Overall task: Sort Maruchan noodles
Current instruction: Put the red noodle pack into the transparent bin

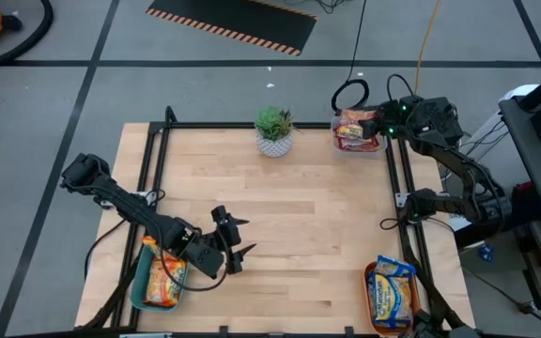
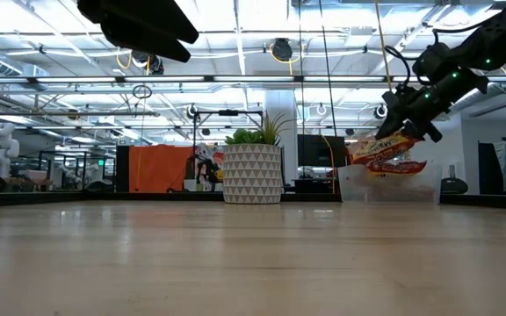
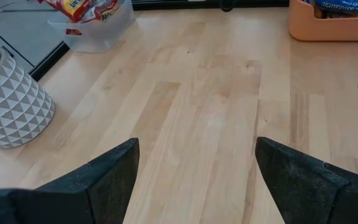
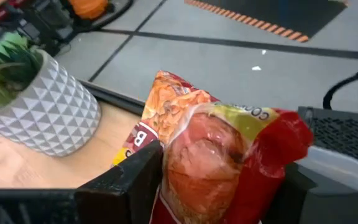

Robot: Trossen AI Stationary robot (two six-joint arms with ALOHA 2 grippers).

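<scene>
The wooden table (image 1: 289,235) has a clear tub (image 1: 359,143) at its far right corner, and above the tub the right gripper (image 4: 219,186) has a red noodle packet (image 4: 222,155) between its fingers, while the left gripper (image 1: 231,242) waits wide open near the teal tray (image 1: 141,293).

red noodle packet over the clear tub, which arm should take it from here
Right. The right gripper sits at the clear tub with the red noodle packet between its fingers; the left gripper hangs open at the near-left, by the teal tray.
</scene>
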